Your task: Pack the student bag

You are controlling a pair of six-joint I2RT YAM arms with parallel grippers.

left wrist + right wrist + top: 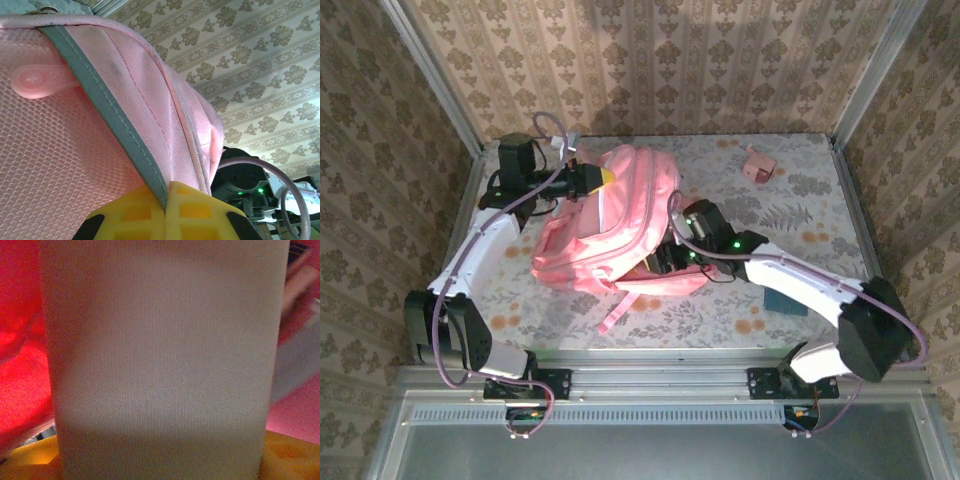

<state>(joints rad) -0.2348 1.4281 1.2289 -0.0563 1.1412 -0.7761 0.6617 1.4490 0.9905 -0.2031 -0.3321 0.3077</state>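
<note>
Left gripper (166,194) — jaws pinched shut on the grey trim (107,107) of the student bag (620,220). Right gripper (667,260) — jaws spread wide, opening around a grey cloth-textured item (160,355) that fills the gap, at the bag's near right edge, with pink fabric on either side. The bag lies mid-surface (820,215), between the arms. The small pink box (758,166) sits well apart, far right.

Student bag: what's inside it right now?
The right gripper reaches into the student bag, with a grey flat item between its fingers. Anything else inside is covered by the pink fabric.
</note>
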